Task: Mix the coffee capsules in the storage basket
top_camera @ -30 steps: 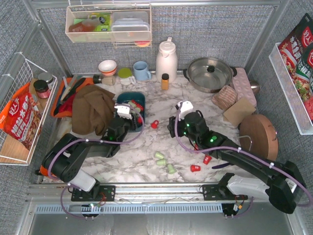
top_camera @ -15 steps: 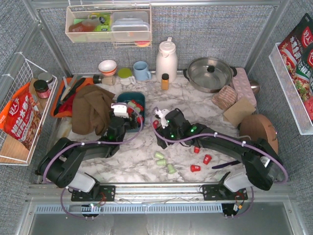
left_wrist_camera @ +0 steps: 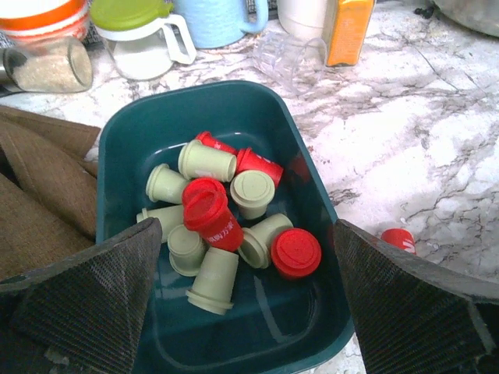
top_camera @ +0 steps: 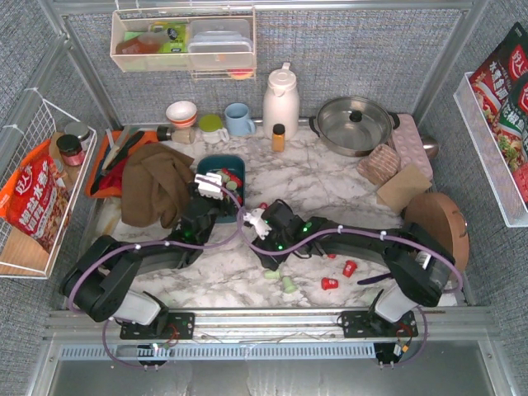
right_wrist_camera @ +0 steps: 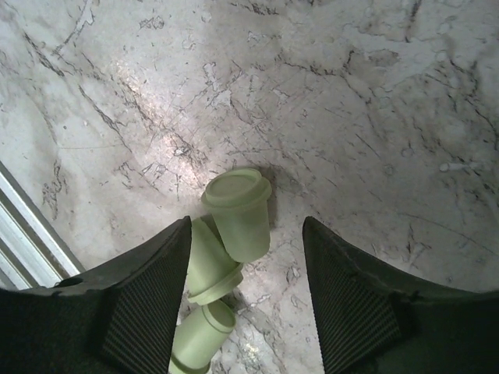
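Observation:
The dark teal storage basket (left_wrist_camera: pixel 125 148) (top_camera: pixel 232 162) holds several red and pale green coffee capsules (left_wrist_camera: pixel 212 215) in a jumbled heap. My left gripper (left_wrist_camera: pixel 249 312) (top_camera: pixel 211 186) hangs open over the basket's near end, with nothing between its fingers (left_wrist_camera: pixel 93 300). One red capsule (left_wrist_camera: pixel 399 238) lies on the marble just right of the basket. My right gripper (right_wrist_camera: pixel 246 227) (top_camera: pixel 267 257) is open low over three green capsules (right_wrist_camera: pixel 238 206) (top_camera: pixel 288 284) on the table. The upper one lies between the jaws, untouched. Three more red capsules (top_camera: pixel 349 267) lie to the right.
A brown cloth (top_camera: pixel 155 186) lies against the basket's left side, next to an orange tray (top_camera: pixel 106 159). Behind the basket stand a jar (left_wrist_camera: pixel 47 68), a green-lidded cup (left_wrist_camera: pixel 140 35), a blue mug (top_camera: pixel 239 120), an amber bottle (top_camera: pixel 279 137), a white jug (top_camera: pixel 280 101) and a pot (top_camera: pixel 355 124).
My left gripper has opened wide above the basket. My right arm has swung left and nearer, from mid-table to over the green capsules.

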